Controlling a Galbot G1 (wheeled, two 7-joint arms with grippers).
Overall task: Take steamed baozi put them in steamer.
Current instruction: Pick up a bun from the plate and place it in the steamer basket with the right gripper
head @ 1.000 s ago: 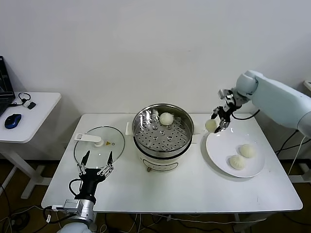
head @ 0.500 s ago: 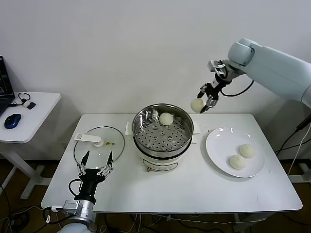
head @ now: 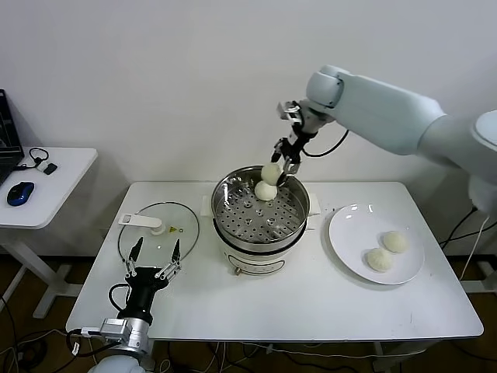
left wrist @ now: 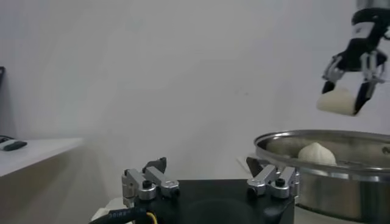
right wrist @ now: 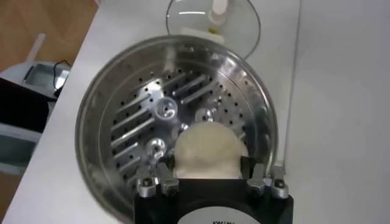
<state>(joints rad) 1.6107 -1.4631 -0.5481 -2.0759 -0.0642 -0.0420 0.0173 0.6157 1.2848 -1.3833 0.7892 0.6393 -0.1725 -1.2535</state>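
My right gripper [head: 276, 172] is shut on a cream-white baozi [head: 270, 172] and holds it in the air over the far side of the steamer [head: 262, 214], a shiny steel pot with a perforated tray. In the right wrist view the held baozi [right wrist: 207, 151] fills the jaws above the tray [right wrist: 152, 115]. One baozi [head: 265, 190] lies at the far side of the tray. Two more baozi [head: 394, 242] [head: 379, 259] lie on the white plate [head: 349, 233] to the right. My left gripper [head: 154, 263] is open and empty at the table's front left.
A flat glass lid [head: 159, 231] with a white handle lies left of the steamer. A side table [head: 46, 194] with a blue mouse [head: 20, 193] stands at far left. The wall is close behind the steamer.
My right gripper has carried the baozi left from beside the plate, up and across, to above the steamer's far side. The left arm has not moved.
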